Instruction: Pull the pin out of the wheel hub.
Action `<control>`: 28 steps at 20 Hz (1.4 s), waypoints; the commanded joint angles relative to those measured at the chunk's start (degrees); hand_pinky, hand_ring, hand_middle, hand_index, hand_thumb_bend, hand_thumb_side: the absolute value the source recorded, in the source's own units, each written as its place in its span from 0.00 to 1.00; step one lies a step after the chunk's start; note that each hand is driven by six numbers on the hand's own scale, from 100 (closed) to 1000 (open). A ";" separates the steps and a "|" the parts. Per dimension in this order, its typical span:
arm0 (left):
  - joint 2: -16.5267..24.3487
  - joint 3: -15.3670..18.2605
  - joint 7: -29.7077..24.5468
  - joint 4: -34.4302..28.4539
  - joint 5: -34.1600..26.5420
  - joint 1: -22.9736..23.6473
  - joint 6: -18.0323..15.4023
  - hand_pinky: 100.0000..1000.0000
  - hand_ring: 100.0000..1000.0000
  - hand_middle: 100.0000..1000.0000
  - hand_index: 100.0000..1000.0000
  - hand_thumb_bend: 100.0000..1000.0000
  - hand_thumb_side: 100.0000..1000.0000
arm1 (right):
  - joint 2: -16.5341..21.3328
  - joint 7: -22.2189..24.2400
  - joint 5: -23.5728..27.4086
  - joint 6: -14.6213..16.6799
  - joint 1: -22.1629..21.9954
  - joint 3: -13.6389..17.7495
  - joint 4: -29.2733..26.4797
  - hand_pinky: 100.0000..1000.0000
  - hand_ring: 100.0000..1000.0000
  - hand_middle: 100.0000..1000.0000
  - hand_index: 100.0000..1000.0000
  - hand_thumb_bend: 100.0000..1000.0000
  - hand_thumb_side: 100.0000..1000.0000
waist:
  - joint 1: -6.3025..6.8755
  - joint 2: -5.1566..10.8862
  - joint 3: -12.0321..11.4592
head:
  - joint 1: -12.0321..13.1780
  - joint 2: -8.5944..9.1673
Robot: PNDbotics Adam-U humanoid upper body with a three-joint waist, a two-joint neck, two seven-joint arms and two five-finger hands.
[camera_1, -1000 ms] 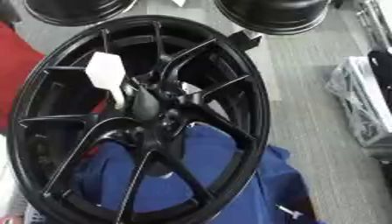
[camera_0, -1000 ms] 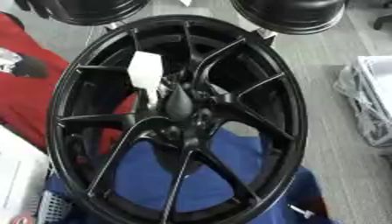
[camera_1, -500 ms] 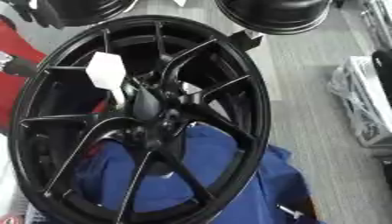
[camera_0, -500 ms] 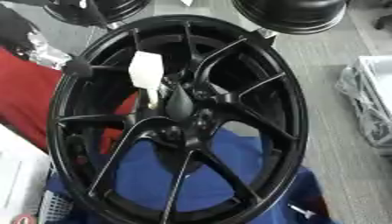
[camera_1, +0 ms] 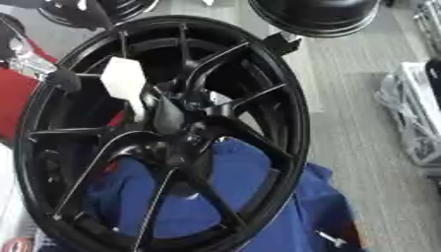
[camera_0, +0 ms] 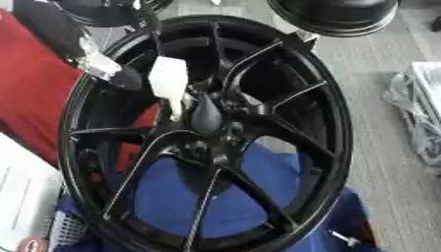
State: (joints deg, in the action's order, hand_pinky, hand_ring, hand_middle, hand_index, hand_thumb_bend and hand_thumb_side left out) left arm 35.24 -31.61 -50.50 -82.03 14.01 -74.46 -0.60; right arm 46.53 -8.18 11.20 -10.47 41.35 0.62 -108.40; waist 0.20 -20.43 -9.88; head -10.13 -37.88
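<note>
A large glossy black alloy wheel hub [camera_0: 215, 142] with thin branching spokes fills most of the scene, standing tilted over a blue cloth [camera_0: 215, 197] that shows through the gaps between its lower spokes. A white plastic pin [camera_0: 170, 86] with a broad flat head and a narrow stem sits just left of the hub's dark centre cap [camera_0: 205, 115], its stem pointing down toward the centre of the wheel. From the upper left, the robot's left hand [camera_0: 108, 69], black with silver parts, reaches over the rim; its dark tip lies just beside the pin's head, apart from it as far as can be seen. Whether its fingers are spread or curled cannot be told, since the hand is blurred. A red surface [camera_0: 34, 103] lies behind the wheel on the left. Two more black wheels [camera_0: 336, 15] rest on the grey floor [camera_0: 388, 162] beyond the top edge. A white crate wrapped in clear plastic [camera_1: 418, 118] stands at the right.
</note>
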 commanded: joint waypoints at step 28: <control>-1.54 -0.14 1.81 3.44 -2.87 0.40 0.43 0.78 0.79 0.73 0.81 0.54 0.48 | -0.37 0.67 0.97 0.38 2.09 0.34 1.06 0.84 0.70 0.61 0.68 0.00 0.61 | 0.08 -2.24 1.81 | 1.93 1.37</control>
State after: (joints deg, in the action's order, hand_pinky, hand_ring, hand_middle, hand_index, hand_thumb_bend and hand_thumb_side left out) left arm 33.15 -32.25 -49.08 -78.32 11.49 -73.14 -0.26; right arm 45.12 -7.42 11.72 -10.32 42.68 0.31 -107.02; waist 0.33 -23.72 -8.16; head -8.37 -37.14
